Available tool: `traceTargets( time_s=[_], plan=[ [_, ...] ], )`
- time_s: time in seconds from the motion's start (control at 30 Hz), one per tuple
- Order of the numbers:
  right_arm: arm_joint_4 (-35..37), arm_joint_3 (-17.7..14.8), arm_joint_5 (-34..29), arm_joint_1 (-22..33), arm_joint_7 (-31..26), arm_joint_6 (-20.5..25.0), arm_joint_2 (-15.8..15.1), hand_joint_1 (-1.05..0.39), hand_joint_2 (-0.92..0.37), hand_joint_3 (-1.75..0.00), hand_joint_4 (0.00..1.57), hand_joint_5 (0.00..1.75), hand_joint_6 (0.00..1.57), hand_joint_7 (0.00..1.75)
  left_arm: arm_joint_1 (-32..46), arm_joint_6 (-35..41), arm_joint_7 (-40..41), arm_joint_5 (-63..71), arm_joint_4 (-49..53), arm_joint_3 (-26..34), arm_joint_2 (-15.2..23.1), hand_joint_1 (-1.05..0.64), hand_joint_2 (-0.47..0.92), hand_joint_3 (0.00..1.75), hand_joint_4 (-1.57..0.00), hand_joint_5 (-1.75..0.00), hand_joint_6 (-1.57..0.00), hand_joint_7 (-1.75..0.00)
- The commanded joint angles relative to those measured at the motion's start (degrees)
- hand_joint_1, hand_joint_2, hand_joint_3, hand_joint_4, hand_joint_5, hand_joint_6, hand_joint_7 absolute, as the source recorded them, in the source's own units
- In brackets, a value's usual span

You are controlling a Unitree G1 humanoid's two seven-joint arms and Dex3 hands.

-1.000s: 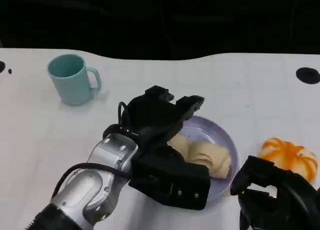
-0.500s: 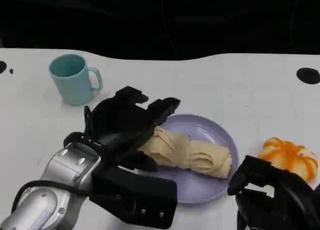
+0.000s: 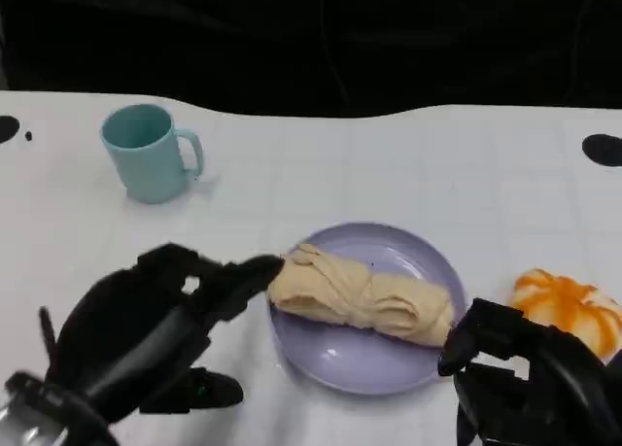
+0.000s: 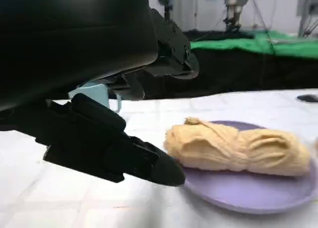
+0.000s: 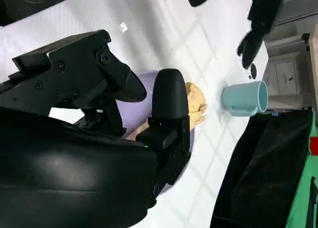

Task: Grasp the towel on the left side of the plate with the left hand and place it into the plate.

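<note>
Nearest the robot, the left hand is hovering low over the white table at the near left, fingers spread apart and holding nothing; one fingertip is reaching toward the left end of the towel and looks just short of touching it. At the near right, the right hand is sitting close to the plate's right edge, with nothing visibly in it; whether its fingers are spread or curled I cannot tell from these views.

Between the two hands, the lilac plate is carrying the towel, a rolled, cream-coloured bundle lying across the dish from left to right, its left end reaching the rim. The left wrist view is showing it resting fully on the plate rather than on the table.

To the right of the plate, just beyond the right hand, an orange and white object is lying on the table. Farther back on the left, a pale teal mug is standing upright, handle to the right.

Judging by this, the placing looks finished and the release is being wrapped up. The next move is calling for the left hand to lift clear, up and leftward, without catching the towel's near end or nudging the plate.
</note>
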Motion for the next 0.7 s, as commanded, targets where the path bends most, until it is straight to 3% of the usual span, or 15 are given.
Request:
traceTargets(
  time_s=[0.03, 0.1, 0.2, 0.27, 0.3, 0.33, 0.43, 0.5, 0.57, 0.7],
  plan=[
    [-0.32, -0.25, 0.49, 0.38, 0.05, -0.27, 0.04, -0.07, -0.66, -1.11, 0.72, 1.75, 0.55, 1.63, 5.14, -6.12, 7.07, -4.5, 0.52, 3.49, -1.95, -0.26, 0.89, 0.0, -0.62, -0.58, -0.61, -0.12],
    [-0.44, -0.21, 0.45, 0.45, -0.02, -0.08, 0.09, -0.07, -0.66, -1.11, 0.72, 1.75, 0.54, 1.63, 7.46, -9.38, 9.73, -7.11, 1.49, 4.59, -3.53, -0.16, 0.88, 0.0, -0.72, -0.63, -0.71, -0.16],
    [-0.47, 0.0, 0.07, 0.48, -0.2, 0.01, 0.09, -0.07, -0.66, -1.11, 0.72, 1.75, 0.54, 1.63, 10.92, -12.7, 11.77, -12.16, 2.53, 5.47, -6.67, -0.05, 0.91, 0.04, -0.82, -0.91, -0.92, -0.22],
    [-0.23, 0.06, -0.13, 0.53, -0.18, -0.25, 0.03, -0.08, -0.66, -1.11, 0.72, 1.75, 0.54, 1.63, 12.44, -13.27, 11.2, -16.14, 2.84, 5.57, -8.79, -0.02, 0.89, 0.14, -0.84, -1.1, -1.02, -0.32],
    [-0.18, 0.09, -0.25, 0.57, -0.13, -0.38, -0.08, -0.07, -0.66, -1.11, 0.72, 1.75, 0.54, 1.63, 13.13, -13.15, 10.57, -17.9, 2.81, 5.57, -9.67, -0.02, 0.83, 0.32, -0.84, -1.22, -1.03, -0.46],
    [-0.11, 0.08, -0.3, 0.61, -0.07, -0.51, -0.14, -0.07, -0.66, -1.11, 0.72, 1.75, 0.54, 1.63, 13.74, -13.03, 9.95, -19.4, 2.83, 5.52, -10.35, -0.01, 0.69, 0.68, -0.84, -1.37, -0.99, -0.69],
    [-0.07, -0.2, -0.02, 0.68, 0.01, -0.44, -0.07, -0.06, -0.66, -1.11, 0.71, 1.75, 0.53, 1.63, 14.51, -13.02, 8.92, -21.58, 3.64, 5.22, -11.6, 0.03, 0.47, 1.18, -0.88, -1.58, -0.92, -1.08],
    [-0.15, -0.31, -0.04, 0.77, 0.01, -0.37, -0.17, -0.06, -0.66, -1.11, 0.71, 1.75, 0.53, 1.63, 14.49, -12.64, 8.07, -23.41, 4.5, 5.02, -12.64, 0.05, 0.41, 1.3, -0.91, -1.62, -0.91, -1.17],
    [-0.29, -0.41, -0.19, 0.96, 0.06, -0.55, -0.37, -0.06, -0.66, -1.1, 0.71, 1.75, 0.53, 1.63, 14.61, -11.11, 6.56, -26.87, 5.07, 4.67, -14.19, 0.06, 0.34, 1.44, -0.91, -1.72, -0.87, -1.38],
    [-0.72, -0.8, -0.07, 1.4, 0.27, -0.46, -0.7, -0.05, -0.67, -1.09, 0.7, 1.75, 0.53, 1.63, 14.83, -7.81, 2.62, -35.75, 5.98, 3.97, -17.32, 0.05, 0.38, 1.44, -0.93, -1.74, -0.82, -1.58]
  ],
)
